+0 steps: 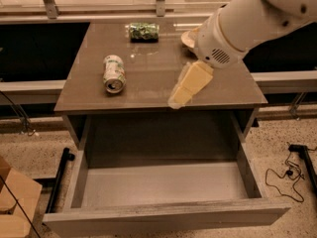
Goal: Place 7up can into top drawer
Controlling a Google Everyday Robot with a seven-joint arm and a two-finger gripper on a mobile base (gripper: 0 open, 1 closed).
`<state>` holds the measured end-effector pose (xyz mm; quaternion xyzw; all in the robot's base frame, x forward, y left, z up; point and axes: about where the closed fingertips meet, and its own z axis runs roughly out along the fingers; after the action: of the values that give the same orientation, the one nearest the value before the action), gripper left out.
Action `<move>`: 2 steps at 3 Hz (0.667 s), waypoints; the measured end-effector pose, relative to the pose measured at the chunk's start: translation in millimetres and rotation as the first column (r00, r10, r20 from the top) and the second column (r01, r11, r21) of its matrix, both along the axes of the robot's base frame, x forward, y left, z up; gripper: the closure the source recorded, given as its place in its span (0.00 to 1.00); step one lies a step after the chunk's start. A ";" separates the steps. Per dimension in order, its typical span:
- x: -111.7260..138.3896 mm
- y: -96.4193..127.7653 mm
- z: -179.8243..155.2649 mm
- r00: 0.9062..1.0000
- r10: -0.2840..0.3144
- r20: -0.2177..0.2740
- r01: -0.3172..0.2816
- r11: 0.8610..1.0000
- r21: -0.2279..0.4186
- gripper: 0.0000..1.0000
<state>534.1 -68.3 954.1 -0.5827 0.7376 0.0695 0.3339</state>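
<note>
Gripper: the gripper [177, 99] hangs over the near right part of the table [148, 90], with its tip close to the table's near edge.
Gripper state: it is spread wide open; nothing is seen in it.
Arm: the white arm [247, 19] reaches in from the upper right, slanting down and left.
7up can: the 7up can [114, 73] lies on its side on the left half of the table, silver end facing near, well apart from the gripper.
Top drawer: the top drawer [163, 217] is pulled out toward the near side below the table, its grey floor in view.
Green can: the green can [144, 31] lies on its side at the far edge of the table.
Bowl: the bowl [187, 37] sits at far right, partly hidden behind the arm.
Floor: a cardboard box [12, 202] stands at near left and cables [287, 175] lie at right.
</note>
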 end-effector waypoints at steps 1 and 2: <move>33.5 43.9 -24.4 0.998 0.051 -0.030 -0.050 0.997 0.056 0.00; 61.9 103.6 -48.6 0.987 0.150 -0.066 -0.144 0.986 0.083 0.00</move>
<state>596.0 35.3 905.5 -0.6193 0.7008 0.1435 0.3236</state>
